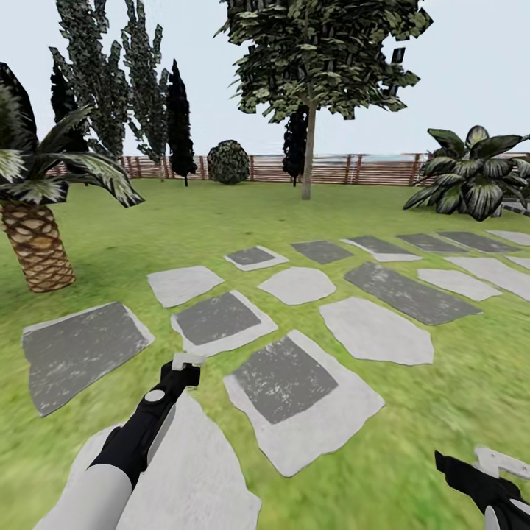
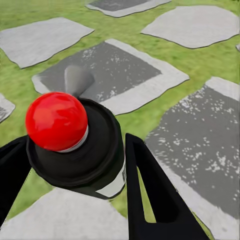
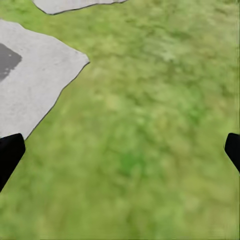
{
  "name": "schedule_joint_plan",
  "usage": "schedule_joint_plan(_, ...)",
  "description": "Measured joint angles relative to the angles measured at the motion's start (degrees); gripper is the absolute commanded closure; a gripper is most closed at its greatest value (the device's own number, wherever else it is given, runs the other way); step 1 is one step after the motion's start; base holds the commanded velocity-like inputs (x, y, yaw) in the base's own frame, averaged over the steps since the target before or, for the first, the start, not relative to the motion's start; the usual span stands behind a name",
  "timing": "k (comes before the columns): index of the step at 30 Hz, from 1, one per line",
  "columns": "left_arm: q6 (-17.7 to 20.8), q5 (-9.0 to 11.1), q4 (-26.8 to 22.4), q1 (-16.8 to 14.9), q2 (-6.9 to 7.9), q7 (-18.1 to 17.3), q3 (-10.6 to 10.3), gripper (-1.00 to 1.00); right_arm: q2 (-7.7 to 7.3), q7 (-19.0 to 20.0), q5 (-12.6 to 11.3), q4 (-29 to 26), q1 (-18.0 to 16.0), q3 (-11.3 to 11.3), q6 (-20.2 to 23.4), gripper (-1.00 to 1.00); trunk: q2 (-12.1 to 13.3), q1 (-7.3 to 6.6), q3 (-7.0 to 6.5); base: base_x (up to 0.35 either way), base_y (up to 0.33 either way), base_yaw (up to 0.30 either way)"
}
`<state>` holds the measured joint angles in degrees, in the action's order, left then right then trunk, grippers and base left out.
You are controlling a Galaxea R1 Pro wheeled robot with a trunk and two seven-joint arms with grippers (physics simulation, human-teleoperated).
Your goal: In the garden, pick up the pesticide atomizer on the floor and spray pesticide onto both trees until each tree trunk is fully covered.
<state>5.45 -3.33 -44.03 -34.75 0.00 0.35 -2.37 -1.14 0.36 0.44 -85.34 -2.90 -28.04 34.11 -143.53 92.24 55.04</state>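
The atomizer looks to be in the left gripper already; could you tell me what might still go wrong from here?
1. The tree stands far across the lawn by the fence, so spraying from here would probably miss its trunk.
2. The atomizer sits between the left gripper's fingers; rolling over the uneven stepping stones could jolt it loose.
3. The right gripper hangs open over grass and cannot steady it.

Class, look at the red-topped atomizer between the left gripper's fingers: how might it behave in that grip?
The atomizer looks rigid, so it probably will not flex. Its round black body may twist or slip between the left gripper fingers. The red ball top sits high, so it might tip if set down carelessly.
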Motion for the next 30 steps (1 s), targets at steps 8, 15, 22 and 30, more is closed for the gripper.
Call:
schedule_joint_plan(8, 0.0, 0.0, 0.01, -0.02, 0.01, 0.0, 0.0, 1.0, 0.0, 0.06, -0.03, 0.0, 0.0, 0.0, 0.0, -1.0, 0.01, 0.02, 0.0, 0.329, 0.0, -0.004)
schedule_joint_plan(15, 0.0, 0.0, 0.0, -0.01, 0.0, 0.0, 0.0, 1.0, 0.0, 0.08, 0.0, 0.0, 0.0, 0.0, 0.02, -1.0, 0.0, 0.0, 0.0, 0.329, 0.0, -0.147)
schedule_joint_plan(22, 0.0, 0.0, 0.0, -0.01, 0.0, 0.0, 0.0, 1.0, 0.0, 0.08, 0.0, 0.0, 0.0, 0.0, 0.01, -1.0, 0.0, 0.0, 0.0, 0.329, 0.0, -0.013)
schedule_joint_plan(30, 0.0, 0.0, 0.0, -0.02, 0.0, 0.0, -0.02, 1.0, 0.0, 0.07, 0.0, 0.0, 0.0, 0.0, 0.0, -1.0, 0.0, 0.0, 0.0, 0.329, 0.0, 0.0)
